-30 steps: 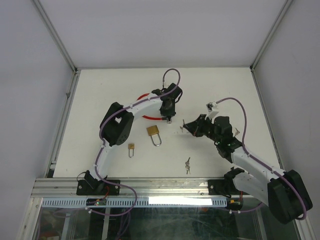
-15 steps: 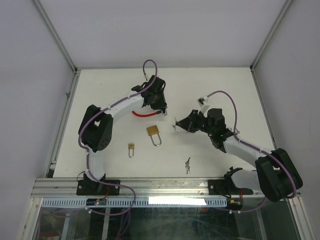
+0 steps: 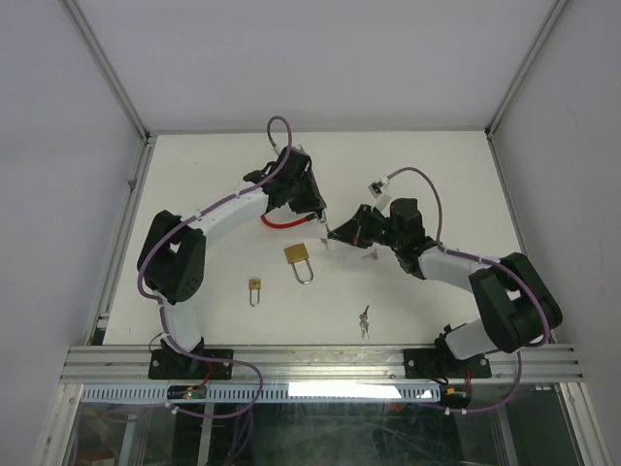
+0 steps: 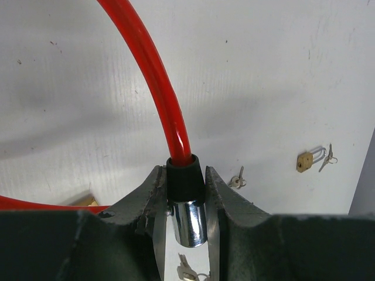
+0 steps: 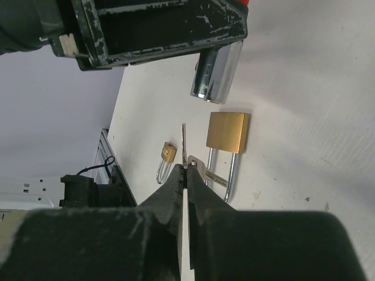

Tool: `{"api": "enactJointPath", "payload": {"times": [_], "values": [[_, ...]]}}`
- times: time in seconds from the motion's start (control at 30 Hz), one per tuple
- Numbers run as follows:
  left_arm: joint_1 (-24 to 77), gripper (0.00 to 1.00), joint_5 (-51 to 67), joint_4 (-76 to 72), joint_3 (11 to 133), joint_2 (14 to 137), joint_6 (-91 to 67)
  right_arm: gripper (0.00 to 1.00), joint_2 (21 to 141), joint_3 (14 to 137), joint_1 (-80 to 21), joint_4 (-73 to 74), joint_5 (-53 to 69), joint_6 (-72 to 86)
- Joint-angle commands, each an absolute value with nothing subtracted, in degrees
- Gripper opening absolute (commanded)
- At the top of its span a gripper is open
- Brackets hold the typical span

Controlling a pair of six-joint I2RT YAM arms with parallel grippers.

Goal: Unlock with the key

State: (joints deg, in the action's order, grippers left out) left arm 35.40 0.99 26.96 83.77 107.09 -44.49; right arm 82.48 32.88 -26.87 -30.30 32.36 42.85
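Two pincers stand almost tip to tip near the middle of the white bench. Any stamping on the locks is too small for us to read. The left pincer is clamped on the black collar and chrome cylinder end of a red plastic-coated cable lock, whose cable loops away across the bench. The right pincer is pinched tight on a small silver key, the blade sticking out past the fingertips. We see the key's tip pointing toward the cylinder's end face, near it but not touching, and a little to one side of it in the right wrist view. On the bench near them lies a large square brass padlock. A small brass padlock lies further toward the left arm's base. A loose bunch of keys sits well apart, nearer the arm bases.
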Motion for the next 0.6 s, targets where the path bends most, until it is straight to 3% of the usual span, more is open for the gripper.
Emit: {"api": "enactJointPath", "payload": {"times": [0.0,0.57], "values": [[35.0,0.00,3.8,21.9,83.5,102.3,-46.1,0.00,84.9,36.1,-26.9,-36.5,34.0,45.5],[34.7,0.00,4.5,20.8,82.2,101.3,-46.5,0.00,92.1,36.3,-26.9,-42.7,33.9,51.6]]}}
